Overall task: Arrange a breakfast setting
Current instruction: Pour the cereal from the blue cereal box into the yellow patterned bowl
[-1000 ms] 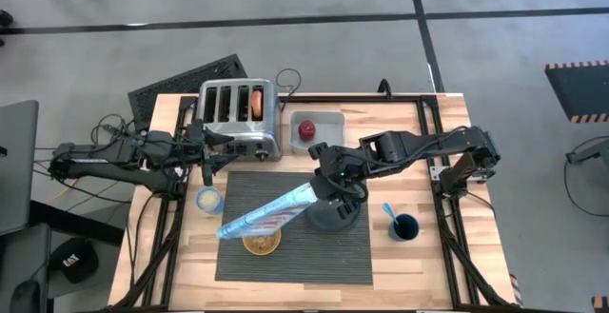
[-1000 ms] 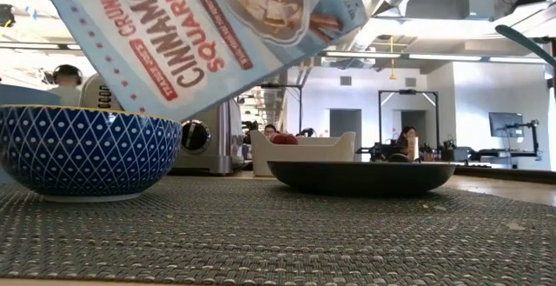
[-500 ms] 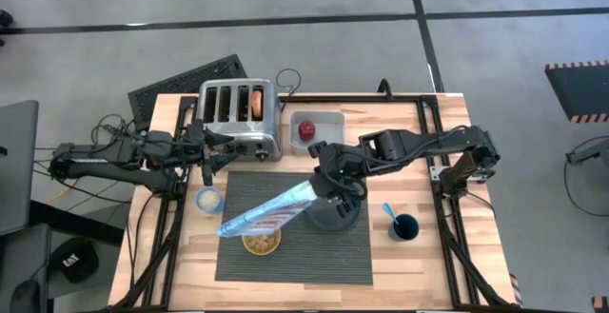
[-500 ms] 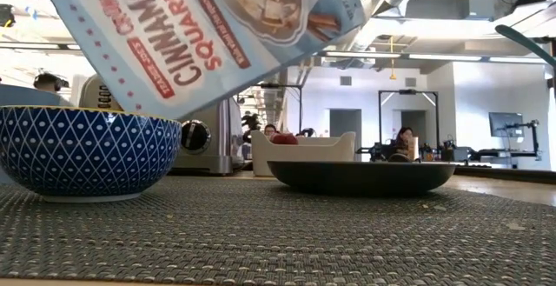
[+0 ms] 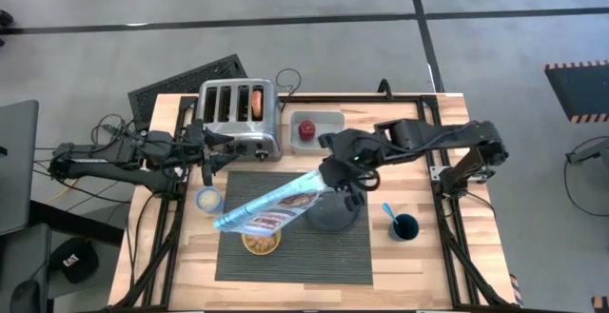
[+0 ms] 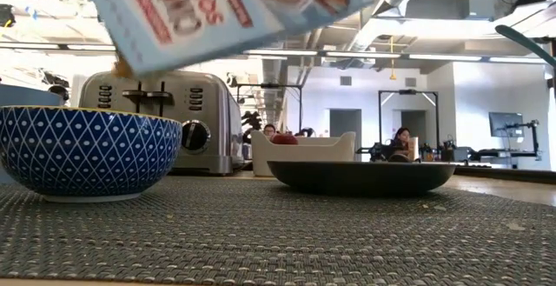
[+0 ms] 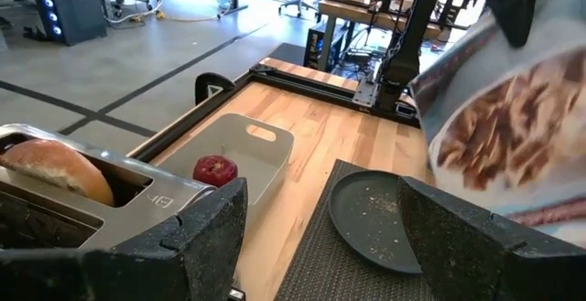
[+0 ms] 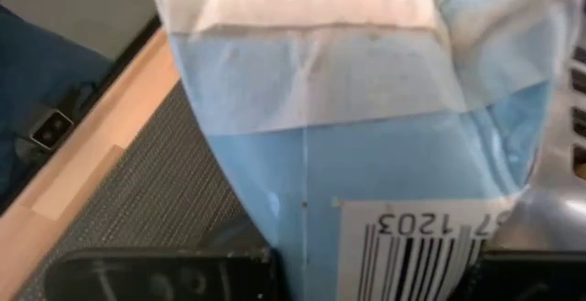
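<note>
Since a second ago the right hand [image 5: 335,173] is lifting the blue cinnamon cereal box [image 5: 271,208], clamped on its end, tilting over the blue-patterned bowl [image 6: 85,150] on the dark ribbed placemat [image 5: 352,246]. Overpouring could scatter cereal. Left hand [image 5: 211,160] is waiting open beside the steel toaster [image 5: 238,113].

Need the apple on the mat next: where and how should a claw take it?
Grip the apple across its round middle, coming straight down from above: it sits alone in the tray, whose walls block a sideways approach.
</note>
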You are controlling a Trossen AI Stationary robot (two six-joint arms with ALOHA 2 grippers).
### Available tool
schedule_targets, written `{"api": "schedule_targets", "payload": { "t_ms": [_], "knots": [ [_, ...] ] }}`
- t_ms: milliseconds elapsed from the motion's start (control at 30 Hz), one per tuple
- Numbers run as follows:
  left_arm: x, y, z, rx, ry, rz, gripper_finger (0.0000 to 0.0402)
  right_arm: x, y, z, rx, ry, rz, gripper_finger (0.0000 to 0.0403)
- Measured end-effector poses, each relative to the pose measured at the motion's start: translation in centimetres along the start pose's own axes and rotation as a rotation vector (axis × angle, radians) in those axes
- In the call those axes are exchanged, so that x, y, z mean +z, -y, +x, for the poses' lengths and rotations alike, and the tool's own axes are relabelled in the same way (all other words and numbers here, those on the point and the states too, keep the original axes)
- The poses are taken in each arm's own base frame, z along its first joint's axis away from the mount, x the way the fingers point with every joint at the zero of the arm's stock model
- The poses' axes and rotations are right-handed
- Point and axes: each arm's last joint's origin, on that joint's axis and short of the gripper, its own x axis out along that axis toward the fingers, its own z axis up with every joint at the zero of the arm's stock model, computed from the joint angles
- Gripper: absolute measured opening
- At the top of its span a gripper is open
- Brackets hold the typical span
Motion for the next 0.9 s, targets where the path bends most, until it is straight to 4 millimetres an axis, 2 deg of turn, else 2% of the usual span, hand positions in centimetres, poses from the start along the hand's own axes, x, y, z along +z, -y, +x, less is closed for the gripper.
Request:
{"api": "schedule_targets", "payload": {
  "t_ms": [67,333,500,900],
  "knots": [
    [0.0,0.0,0.0,0.000,-0.001,0.001,0.0267,0.0,0.1,-0.8,-0.005,0.016,0.005,0.0078],
    [0.0,0.0,0.0,0.000,0.000,0.006,0.0267,-0.1,0.0,-0.8,0.010,0.025,0.012,0.0078],
    [0.0,0.0,0.0,0.000,0.000,0.006,0.0267,-1.1,0.0,0.1,0.013,-0.005,0.027,0.0078],
    [0.0,0.0,0.0,0.000,0.000,0.007,0.0267,-3.8,-0.2,-0.4,0.006,0.080,0.074,0.0078]
  ]
}}
